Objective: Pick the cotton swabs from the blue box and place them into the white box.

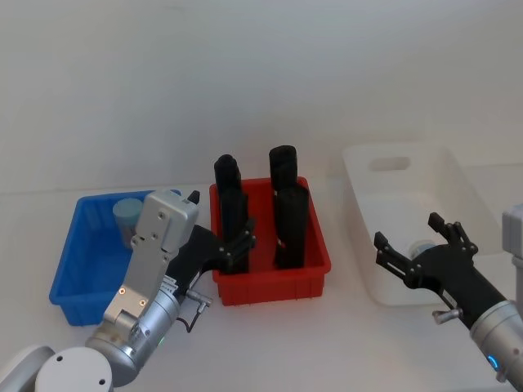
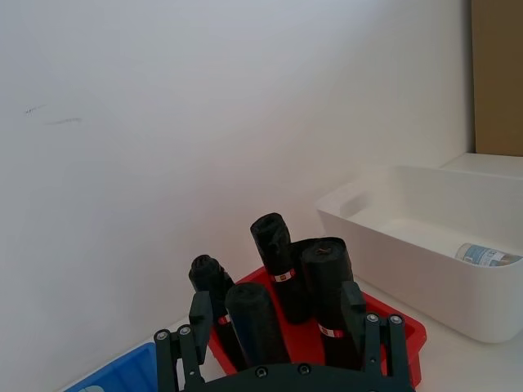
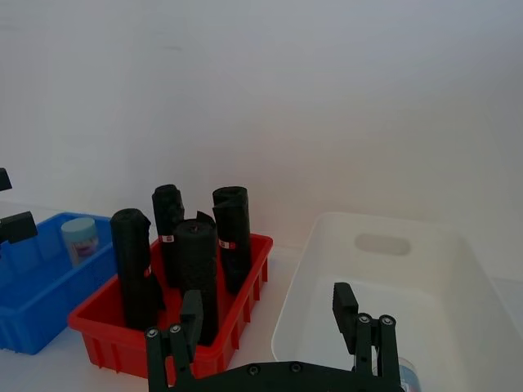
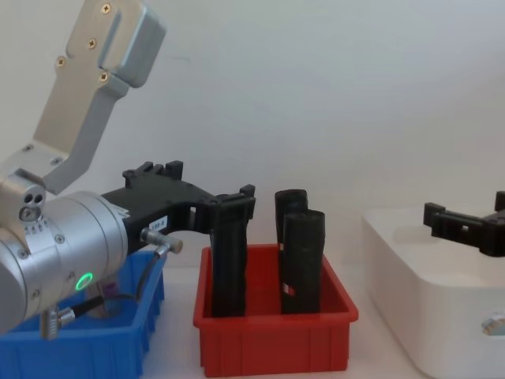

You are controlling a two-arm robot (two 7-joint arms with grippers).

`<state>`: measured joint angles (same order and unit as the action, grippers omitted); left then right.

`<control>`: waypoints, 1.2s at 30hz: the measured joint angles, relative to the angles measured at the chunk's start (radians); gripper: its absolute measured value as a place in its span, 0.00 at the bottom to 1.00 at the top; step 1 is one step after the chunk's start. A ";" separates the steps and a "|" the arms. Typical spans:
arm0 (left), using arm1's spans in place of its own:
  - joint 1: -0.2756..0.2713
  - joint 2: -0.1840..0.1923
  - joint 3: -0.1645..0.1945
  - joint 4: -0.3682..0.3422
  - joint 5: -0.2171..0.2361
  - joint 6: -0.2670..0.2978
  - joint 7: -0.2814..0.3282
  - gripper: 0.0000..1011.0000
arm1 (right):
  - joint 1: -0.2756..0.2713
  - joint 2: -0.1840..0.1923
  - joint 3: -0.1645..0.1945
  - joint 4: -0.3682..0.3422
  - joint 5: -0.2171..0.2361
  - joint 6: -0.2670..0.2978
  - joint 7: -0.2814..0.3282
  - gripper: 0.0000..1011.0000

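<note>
You stand between picks: one swab tub (image 2: 488, 256) lies in the white box (image 1: 364, 196) beneath your right gripper (image 1: 406, 231), spread and empty, and the next move calls for your left gripper (image 1: 239, 245), likewise spread, to reach the other tub (image 1: 127, 214), left of it and slightly beyond in the blue box (image 1: 69, 269).

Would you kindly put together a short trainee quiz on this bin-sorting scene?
1. True or false: the blue box is empty.
2. How many black rolls stand in the red bin? A two, B four, C six.
3. Fill in: the open left pincer hovers by the red bin, while the open right pincer hovers over the ___ box.
Key: 1 false, a tub of cotton swabs stands in it; 2 B; 3 white box.
</note>
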<state>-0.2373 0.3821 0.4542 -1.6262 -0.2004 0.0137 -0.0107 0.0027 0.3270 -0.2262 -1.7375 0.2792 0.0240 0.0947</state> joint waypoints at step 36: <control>0.000 0.000 0.000 0.000 0.000 0.000 0.000 0.99 | 0.406 -0.165 -0.050 0.582 -0.170 -0.131 0.291 0.99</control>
<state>-0.2371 0.3821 0.4543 -1.6261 -0.2004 0.0138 -0.0111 0.4084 0.1620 -0.2761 -1.1556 0.1087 -0.1072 0.3857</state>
